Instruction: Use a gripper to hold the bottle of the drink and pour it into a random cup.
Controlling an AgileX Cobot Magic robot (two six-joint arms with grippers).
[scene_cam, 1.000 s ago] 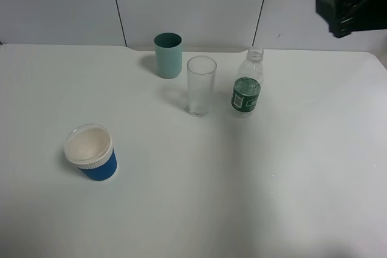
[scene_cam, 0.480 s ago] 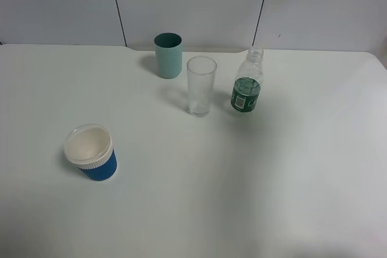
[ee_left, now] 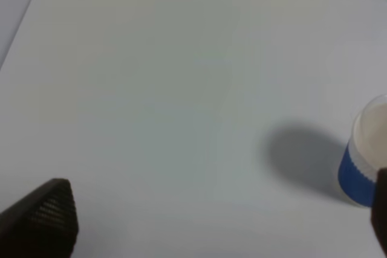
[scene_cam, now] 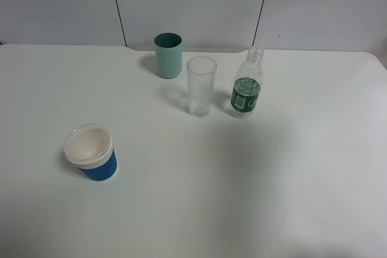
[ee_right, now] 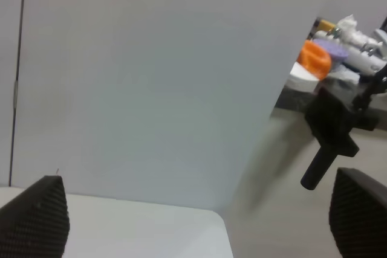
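Observation:
The bottle of the drink (scene_cam: 247,86), clear plastic with a dark green label, stands upright at the back of the white table (scene_cam: 272,179) with no cap on its neck. A tall clear glass (scene_cam: 201,86) stands just left of it, then a teal cup (scene_cam: 168,55) further back. A blue cup with a white rim (scene_cam: 91,152) stands at the front left and also shows in the left wrist view (ee_left: 366,161). Neither gripper shows in the exterior view. My left gripper (ee_left: 217,209) is open and empty above the table near the blue cup. My right gripper (ee_right: 196,209) is open and empty, facing the wall.
A grey panelled wall (scene_cam: 193,4) runs behind the table. In the right wrist view the table's right corner (ee_right: 199,234) shows, with a black stand (ee_right: 329,134) and clutter beyond the wall's end.
The right arm, seen at the top right of the exterior view one second ago, has left that view. The bottle and cups have not moved.

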